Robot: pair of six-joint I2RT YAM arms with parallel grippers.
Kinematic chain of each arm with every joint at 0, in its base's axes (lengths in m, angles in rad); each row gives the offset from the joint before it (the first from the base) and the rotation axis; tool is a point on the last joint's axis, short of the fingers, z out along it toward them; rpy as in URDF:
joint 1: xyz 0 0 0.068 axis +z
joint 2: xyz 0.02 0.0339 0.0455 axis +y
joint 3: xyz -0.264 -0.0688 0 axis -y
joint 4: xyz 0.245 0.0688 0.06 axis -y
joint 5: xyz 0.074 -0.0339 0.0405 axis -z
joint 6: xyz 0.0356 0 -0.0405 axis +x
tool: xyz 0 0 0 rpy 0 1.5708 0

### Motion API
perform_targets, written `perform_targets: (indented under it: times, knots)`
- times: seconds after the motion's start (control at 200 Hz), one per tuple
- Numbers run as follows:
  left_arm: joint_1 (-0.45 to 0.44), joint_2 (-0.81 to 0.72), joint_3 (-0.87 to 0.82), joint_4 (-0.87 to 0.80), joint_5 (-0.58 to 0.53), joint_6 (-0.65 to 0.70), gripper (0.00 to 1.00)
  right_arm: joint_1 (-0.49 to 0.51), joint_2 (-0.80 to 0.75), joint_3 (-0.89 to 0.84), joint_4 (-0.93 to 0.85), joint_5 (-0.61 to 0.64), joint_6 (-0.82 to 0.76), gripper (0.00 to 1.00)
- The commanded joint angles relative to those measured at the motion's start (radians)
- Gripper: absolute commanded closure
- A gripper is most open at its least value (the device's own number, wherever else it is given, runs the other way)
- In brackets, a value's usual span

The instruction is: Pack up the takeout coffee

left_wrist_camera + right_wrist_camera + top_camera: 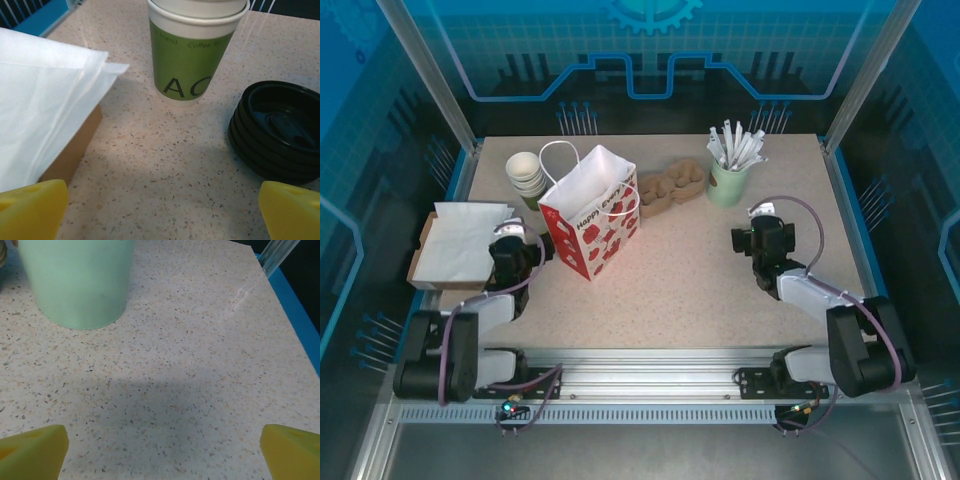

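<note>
The takeout coffee is out of view. A red-and-white paper bag (590, 215) stands upright and open on the table, left of centre. My left gripper (512, 243) sits low just left of the bag. It is open (162, 212), with bare tabletop between its yellow fingertips (32, 207). Ahead of it stand a stack of paper cups (192, 55) with a green band and a stack of black lids (277, 130). My right gripper (765, 238) is open (162, 452) over bare table, apart from the mint-green cup (80, 280).
A brown box of white paper sheets (460, 245) lies at the left edge, close beside the left gripper. A brown pulp cup carrier (670, 185) sits behind the bag. The mint-green cup of white sticks (728, 180) stands at the back right. The stacked cups (525, 175) are back left.
</note>
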Motion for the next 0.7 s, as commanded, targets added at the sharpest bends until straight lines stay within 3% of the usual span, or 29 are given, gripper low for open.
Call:
perform_targets:
  times: [0.0, 0.175, 0.255, 0.395, 0.695]
  knots:
    - [0.018, 0.073, 0.043, 0.18, 0.11, -0.007, 0.01, -0.037, 0.042, -0.044, 0.27, -0.109, -0.015, 0.0]
    - [0.014, 0.269, 0.045, 0.393, 0.204, 0.031, 0.01, -0.069, 0.111, -0.087, 0.423, -0.218, -0.011, 0.0]
    - [0.015, 0.249, 0.05, 0.343, 0.194, 0.02, 0.01, -0.067, 0.191, -0.1, 0.524, -0.238, -0.031, 0.0]
    - [0.009, 0.252, 0.062, 0.327, 0.182, 0.029, 0.01, -0.109, 0.179, -0.073, 0.442, -0.312, -0.002, 0.0]
    - [-0.004, 0.253, 0.046, 0.36, 0.199, 0.049, 0.01, -0.109, 0.181, -0.073, 0.443, -0.313, -0.003, 0.0]
